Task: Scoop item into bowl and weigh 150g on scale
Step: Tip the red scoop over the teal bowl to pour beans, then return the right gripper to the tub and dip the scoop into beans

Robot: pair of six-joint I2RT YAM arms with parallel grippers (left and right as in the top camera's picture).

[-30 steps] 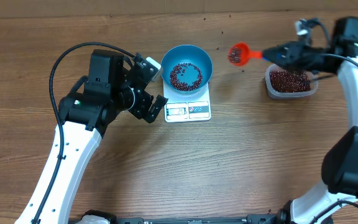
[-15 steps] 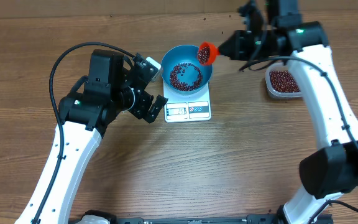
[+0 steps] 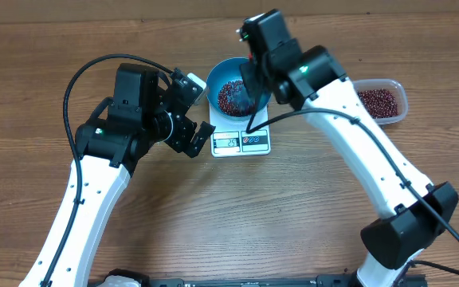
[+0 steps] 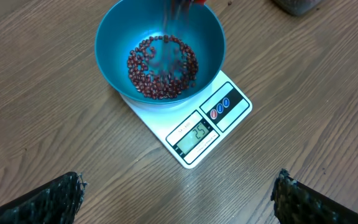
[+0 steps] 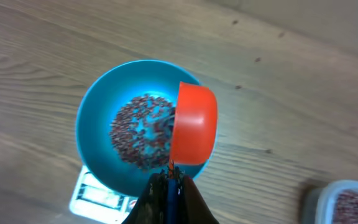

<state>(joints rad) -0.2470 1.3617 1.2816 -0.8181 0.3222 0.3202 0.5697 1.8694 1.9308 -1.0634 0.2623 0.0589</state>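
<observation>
Whereas a second ago the right gripper carried its load near the tub, overhead it now hangs over the bowl on the scale, so you are mid-pour. The left gripper waits just left of the scale, spread wide and empty. From the left wrist, beans fall blurred onto the bowl's thin layer; the display looks far short of target, so expect more scoops. From the right wrist, clenched jaws grip the handle of the orange scoop, tipped over the bowl's rim.
</observation>
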